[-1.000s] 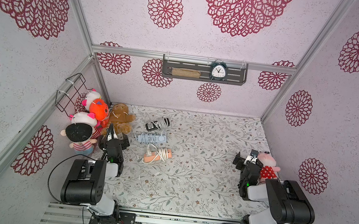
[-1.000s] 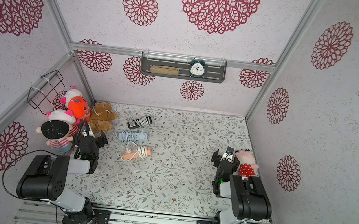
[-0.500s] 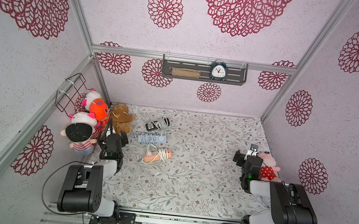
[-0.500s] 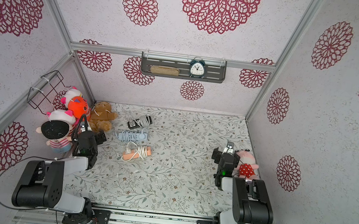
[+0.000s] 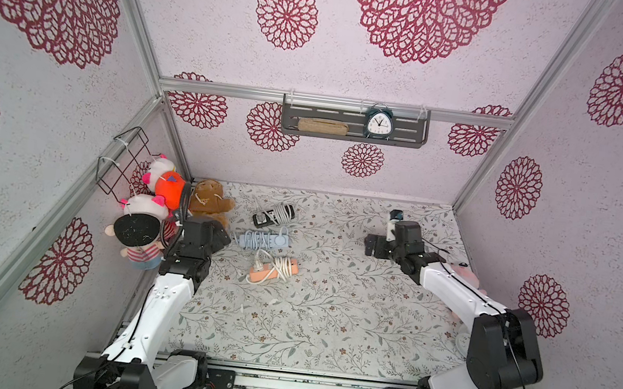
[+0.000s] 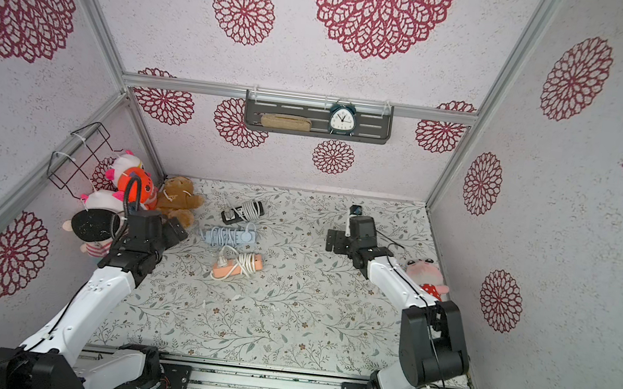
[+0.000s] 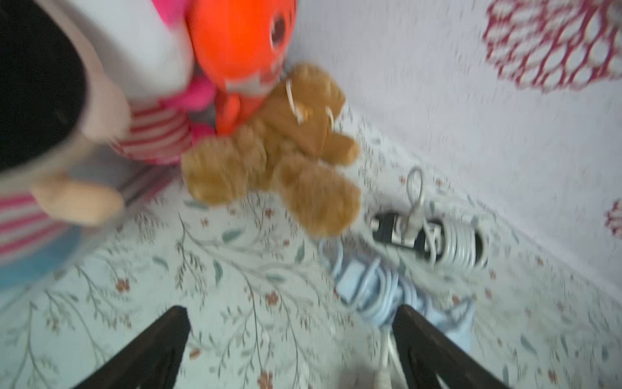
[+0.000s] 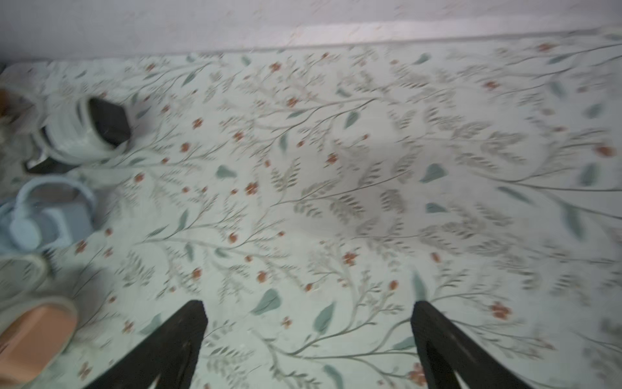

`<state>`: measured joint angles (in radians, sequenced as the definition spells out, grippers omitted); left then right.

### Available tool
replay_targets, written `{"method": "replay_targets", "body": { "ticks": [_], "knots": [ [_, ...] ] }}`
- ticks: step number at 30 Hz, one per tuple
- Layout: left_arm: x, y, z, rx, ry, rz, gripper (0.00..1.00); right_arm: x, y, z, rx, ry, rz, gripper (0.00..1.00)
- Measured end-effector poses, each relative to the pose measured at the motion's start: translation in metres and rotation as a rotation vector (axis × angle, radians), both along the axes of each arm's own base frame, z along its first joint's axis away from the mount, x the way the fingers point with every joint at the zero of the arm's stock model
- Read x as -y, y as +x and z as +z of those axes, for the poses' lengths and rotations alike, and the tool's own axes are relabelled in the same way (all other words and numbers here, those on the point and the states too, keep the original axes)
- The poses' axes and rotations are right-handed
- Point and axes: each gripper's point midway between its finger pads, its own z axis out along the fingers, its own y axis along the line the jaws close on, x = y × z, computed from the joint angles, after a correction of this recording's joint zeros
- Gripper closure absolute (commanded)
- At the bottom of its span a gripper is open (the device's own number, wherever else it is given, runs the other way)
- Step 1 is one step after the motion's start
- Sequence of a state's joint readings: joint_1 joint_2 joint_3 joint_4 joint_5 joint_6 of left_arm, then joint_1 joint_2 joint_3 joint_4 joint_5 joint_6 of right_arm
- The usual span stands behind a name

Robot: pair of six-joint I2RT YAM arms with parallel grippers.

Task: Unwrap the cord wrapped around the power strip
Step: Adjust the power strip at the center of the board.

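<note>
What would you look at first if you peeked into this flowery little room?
Probably the plush toys piled in the far corner beside the left arm. Near them on the floor lie a black strip, a blue strip and an orange strip, each wound with cord. A clock sits on the back-wall shelf.

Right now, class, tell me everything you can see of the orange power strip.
The orange power strip is a short, plastic-looking bar lying flat and slanted on the floral mat, in front of the blue power strip. Its white cord is wound around its middle, loose loops spilling onto the mat. Nothing holds it.
</note>
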<state>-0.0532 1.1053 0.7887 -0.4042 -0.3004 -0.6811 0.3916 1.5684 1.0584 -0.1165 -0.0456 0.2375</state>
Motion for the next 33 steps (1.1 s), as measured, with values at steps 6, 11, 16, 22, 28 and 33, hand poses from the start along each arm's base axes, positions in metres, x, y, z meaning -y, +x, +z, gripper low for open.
{"method": "replay_targets", "body": {
  "ticks": [6,11,16,22,28,33],
  "knots": [
    [0.034,-0.026,-0.028,-0.141,-0.148,-0.094,0.01,-0.108,-0.043,-0.027,-0.069,0.026,0.473,0.06],
    [0.052,-0.038,-0.052,-0.187,-0.264,-0.126,0.06,-0.158,-0.051,-0.032,-0.021,0.007,0.769,0.09],
    [0.070,-0.052,-0.091,-0.241,-0.408,-0.121,0.17,-0.195,-0.032,-0.034,0.019,0.010,0.917,0.11],
    [0.085,-0.045,-0.100,-0.218,-0.503,-0.128,0.21,-0.221,-0.037,-0.058,-0.034,0.010,1.038,0.10],
    [0.097,-0.031,-0.102,-0.194,-0.529,-0.153,0.23,-0.236,-0.056,-0.062,-0.058,0.013,1.127,0.08],
    [0.108,-0.022,-0.116,-0.208,-0.551,-0.175,0.23,-0.245,-0.077,-0.066,-0.087,0.032,1.182,0.09]
  ]
}}
